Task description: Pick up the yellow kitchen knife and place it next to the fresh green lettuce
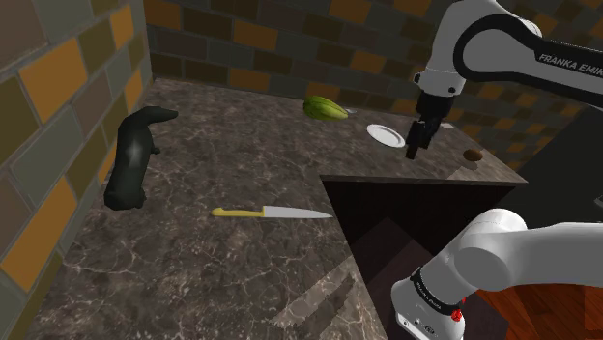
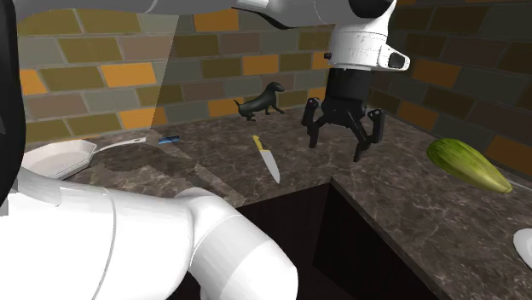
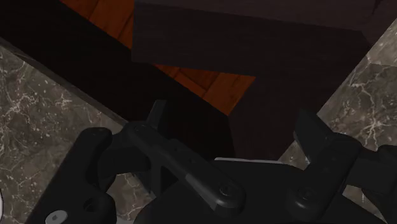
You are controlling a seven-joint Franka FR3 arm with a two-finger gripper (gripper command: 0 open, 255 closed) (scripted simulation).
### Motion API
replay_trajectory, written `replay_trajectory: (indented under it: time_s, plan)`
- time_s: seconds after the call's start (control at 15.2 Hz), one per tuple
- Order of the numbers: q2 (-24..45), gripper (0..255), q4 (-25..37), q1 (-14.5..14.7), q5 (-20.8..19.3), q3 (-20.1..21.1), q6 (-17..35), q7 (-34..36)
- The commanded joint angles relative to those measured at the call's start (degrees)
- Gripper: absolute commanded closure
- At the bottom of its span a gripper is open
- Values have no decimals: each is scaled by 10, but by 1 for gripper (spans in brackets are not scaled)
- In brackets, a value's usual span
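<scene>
Knife [image 1: 272, 212] lies flat on the dark marble counter [image 1: 193, 270], near the cut-out corner. You see a yellow handle and a pale, pointed blade. Your gripper [image 2: 337, 149] hangs over the cut-out, fingers spread apart and holding nothing, well apart from the knife. The green lettuce [image 1: 326, 107] sits near the brick wall.

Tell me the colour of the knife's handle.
Yellow; the knife handle shows best in the shoulder view.
</scene>
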Motion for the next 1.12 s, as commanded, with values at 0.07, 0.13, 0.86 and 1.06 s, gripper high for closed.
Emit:
replay_trajectory:
  time_s: [0.07,0.13,0.86,1.06]
  plan:
    - [15,0,1,8,2,4,15,-6]
    - [30,0,2,17,5,9,30,-12]
    - [196,0,44,99,20,66,171,-79]
    - [241,0,62,119,20,84,202,-95]
